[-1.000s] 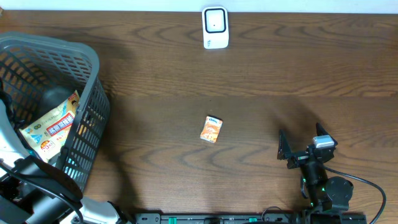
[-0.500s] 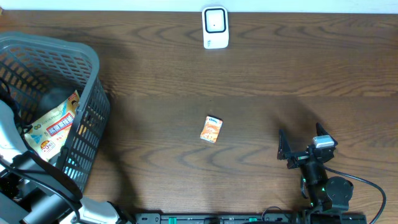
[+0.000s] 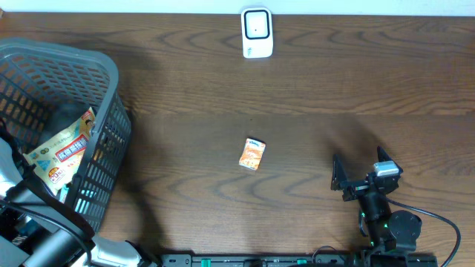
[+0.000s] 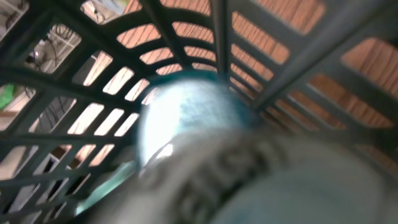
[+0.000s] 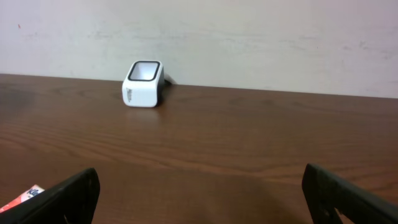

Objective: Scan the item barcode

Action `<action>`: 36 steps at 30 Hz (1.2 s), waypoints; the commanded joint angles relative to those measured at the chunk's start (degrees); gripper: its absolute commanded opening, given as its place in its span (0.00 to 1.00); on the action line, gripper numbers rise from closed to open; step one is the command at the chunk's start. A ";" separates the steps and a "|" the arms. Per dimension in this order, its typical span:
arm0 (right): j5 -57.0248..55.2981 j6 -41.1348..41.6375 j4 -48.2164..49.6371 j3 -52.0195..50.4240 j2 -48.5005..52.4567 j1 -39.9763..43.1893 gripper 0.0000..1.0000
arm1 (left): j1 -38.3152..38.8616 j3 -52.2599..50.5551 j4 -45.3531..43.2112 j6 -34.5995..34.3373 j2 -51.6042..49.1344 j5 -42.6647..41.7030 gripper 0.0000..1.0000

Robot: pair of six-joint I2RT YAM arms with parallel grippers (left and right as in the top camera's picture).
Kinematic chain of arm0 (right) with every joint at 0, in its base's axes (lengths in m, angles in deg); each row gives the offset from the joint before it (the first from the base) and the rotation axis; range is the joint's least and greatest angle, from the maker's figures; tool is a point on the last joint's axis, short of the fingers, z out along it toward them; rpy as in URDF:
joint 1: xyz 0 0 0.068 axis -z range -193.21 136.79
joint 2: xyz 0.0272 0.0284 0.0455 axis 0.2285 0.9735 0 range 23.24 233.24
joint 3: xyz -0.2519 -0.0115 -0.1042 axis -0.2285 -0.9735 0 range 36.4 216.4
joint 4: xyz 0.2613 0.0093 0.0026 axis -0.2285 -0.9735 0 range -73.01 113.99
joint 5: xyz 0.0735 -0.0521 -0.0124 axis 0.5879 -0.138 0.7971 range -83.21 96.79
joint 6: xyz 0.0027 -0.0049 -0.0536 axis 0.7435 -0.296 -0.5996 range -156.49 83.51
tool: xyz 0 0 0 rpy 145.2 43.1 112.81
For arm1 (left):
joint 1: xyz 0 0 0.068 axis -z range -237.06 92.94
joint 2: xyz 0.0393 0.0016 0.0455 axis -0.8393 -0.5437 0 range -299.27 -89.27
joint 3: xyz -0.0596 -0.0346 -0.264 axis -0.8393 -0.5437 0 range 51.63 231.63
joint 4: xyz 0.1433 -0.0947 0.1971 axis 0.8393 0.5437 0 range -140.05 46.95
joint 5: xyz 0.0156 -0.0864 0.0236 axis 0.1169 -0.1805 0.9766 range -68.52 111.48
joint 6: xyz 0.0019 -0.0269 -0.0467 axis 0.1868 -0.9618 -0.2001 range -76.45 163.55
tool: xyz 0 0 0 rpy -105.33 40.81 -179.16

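Judging from the layout, at the fetching step, with nothing yet brought to the scanner (image 3: 257,33) at the far edge of the table (image 3: 312,96). Seen close and blurred in the left wrist view: a pale blue-white item (image 4: 205,124) against the mesh of the basket (image 3: 111,74) at the left edge. Also in the basket: a snack packet (image 3: 63,152). Cannot tell whether the left fingers, hidden inside, stand wide, narrow or closed on anything. Next, probably: secure the item, lift clear of the rim, turn the barcode toward the scanner. Right fingers (image 5: 351,193) spread wide, holding nothing, near the front right corner, well apart from the basket.
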 commanded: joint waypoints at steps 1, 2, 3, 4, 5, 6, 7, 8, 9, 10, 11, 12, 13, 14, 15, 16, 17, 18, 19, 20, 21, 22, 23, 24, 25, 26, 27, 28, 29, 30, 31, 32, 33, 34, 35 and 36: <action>-0.46 -0.66 -0.26 -0.09 0.02 -0.13 0.99 | -0.28 -0.15 0.13 -0.24 -0.33 0.74 0.46; -0.46 -0.66 -0.26 -0.09 0.02 -0.13 0.99 | -0.28 -0.15 0.15 -0.22 -0.33 0.74 0.42; -0.46 -0.66 -0.26 -0.09 0.02 -0.13 0.99 | -0.28 -0.15 0.24 -0.22 -0.33 0.72 0.40; -0.48 -0.66 -0.26 -0.09 0.02 -0.13 0.99 | -0.28 -0.15 0.33 -0.22 -0.33 0.72 0.38; -0.46 -0.66 -0.26 -0.09 0.02 -0.13 0.99 | -0.28 -0.15 0.35 0.24 -0.33 0.72 0.36; -0.48 -0.66 -0.26 -0.09 0.02 -0.13 0.99 | -0.28 -0.15 0.33 0.85 -0.33 0.72 0.34; -0.48 -0.66 -0.26 -0.09 0.02 -0.13 0.99 | -0.28 -0.15 0.31 1.42 -0.33 0.72 0.33; -0.48 -0.66 -0.26 -0.09 0.02 -0.13 0.99 | -0.28 -0.15 0.31 2.12 -0.33 0.72 0.32; -0.48 -0.66 -0.26 -0.09 0.02 -0.13 0.99 | -0.28 -0.15 0.33 2.38 -0.33 0.74 0.30; -0.48 -0.66 -0.26 -0.09 0.02 -0.13 0.99 | -0.28 -0.15 0.35 2.40 -0.33 0.72 0.30; -0.48 -0.66 -0.26 -0.09 0.02 -0.13 0.99 | -0.28 -0.15 0.35 2.38 -0.33 0.72 0.30; -0.48 -0.66 -0.26 -0.09 0.02 -0.13 0.99 | -0.28 -0.15 0.35 2.38 -0.33 0.72 0.30; -0.46 -0.66 -0.26 -0.09 0.02 -0.13 0.99 | -0.28 -0.15 0.46 2.36 -0.33 0.72 0.30; -0.46 -0.66 -0.26 -0.09 0.02 -0.13 0.99 | -0.28 -0.15 0.57 2.34 -0.33 0.72 0.30; -0.46 -0.66 -0.26 -0.09 0.02 -0.13 0.99 | -0.28 -0.15 0.70 2.34 -0.33 0.70 0.30; -0.46 -0.66 -0.26 -0.09 0.02 -0.13 0.99 | -0.28 -0.15 0.79 2.34 -0.33 0.70 0.30; -0.46 -0.66 -0.26 -0.09 0.02 -0.13 0.99 | -0.28 -0.15 0.90 2.36 -0.33 0.70 0.30; -0.48 -0.66 -0.26 -0.09 0.02 -0.13 0.99 | -0.28 -0.15 1.01 2.36 -0.33 0.70 0.30; -0.48 -0.66 -0.26 -0.09 0.02 -0.13 0.99 | -0.28 -0.15 1.16 2.36 -0.33 0.70 0.30; -0.48 -0.66 -0.26 -0.09 0.02 -0.13 0.99 | -0.28 -0.15 1.22 2.36 -0.33 0.70 0.31; -0.48 -0.66 -0.26 -0.09 0.02 -0.13 0.99 | -0.28 -0.15 1.29 2.36 -0.33 0.72 0.31; -0.48 -0.66 -0.26 -0.09 0.02 -0.13 0.99 | -0.28 -0.15 1.42 2.34 -0.33 0.72 0.31; -0.46 -0.66 -0.26 -0.09 0.02 -0.13 0.99 | -0.28 -0.15 1.60 2.34 -0.33 0.70 0.37; -0.48 -0.66 -0.26 -0.09 0.02 -0.13 0.99 | -0.28 -0.15 1.75 2.34 -0.33 0.70 0.50; -0.48 -0.66 -0.26 -0.09 0.02 -0.13 0.99 | -0.28 -0.15 1.92 2.36 -0.33 0.70 0.62; -0.46 -0.66 -0.26 -0.09 0.02 -0.13 0.99 | -0.28 -0.15 2.16 2.36 -0.33 0.72 0.68; -0.46 -0.66 -0.26 -0.09 0.02 -0.13 0.99 | -0.28 -0.15 2.43 2.36 -0.33 0.72 0.73; -0.48 -0.66 -0.26 -0.09 0.02 -0.13 0.99 | -0.28 -0.15 2.73 2.36 -0.33 0.72 0.76; -0.48 -0.66 -0.26 -0.09 0.02 -0.13 0.99 | -0.28 -0.15 3.06 2.38 -0.33 0.72 0.80; -0.48 -0.66 -0.26 -0.09 0.02 -0.13 0.99 | -0.28 -0.15 3.43 2.36 -0.33 0.72 0.82; -0.48 -0.66 -0.26 -0.09 0.02 -0.13 0.99 | -0.28 -0.15 3.82 2.36 -0.33 0.72 0.83; -0.48 -0.66 -0.26 -0.09 0.02 -0.13 0.99 | -0.28 -0.15 4.24 2.36 -0.33 0.72 0.84; -0.48 -0.66 -0.26 -0.09 0.02 -0.13 0.99 | -0.28 -0.15 4.74 2.36 -0.33 0.72 0.85; -0.48 -0.66 -0.26 -0.09 0.02 -0.13 0.99 | -0.28 -0.15 5.16 2.36 -0.33 0.72 0.85; -0.48 -0.66 -0.26 -0.09 0.02 -0.13 0.99 | -0.28 -0.15 5.60 2.36 -0.33 0.72 0.86; -0.46 -0.66 -0.26 -0.09 0.02 -0.15 0.99 | -0.28 -0.15 6.14 2.38 -0.33 0.70 0.86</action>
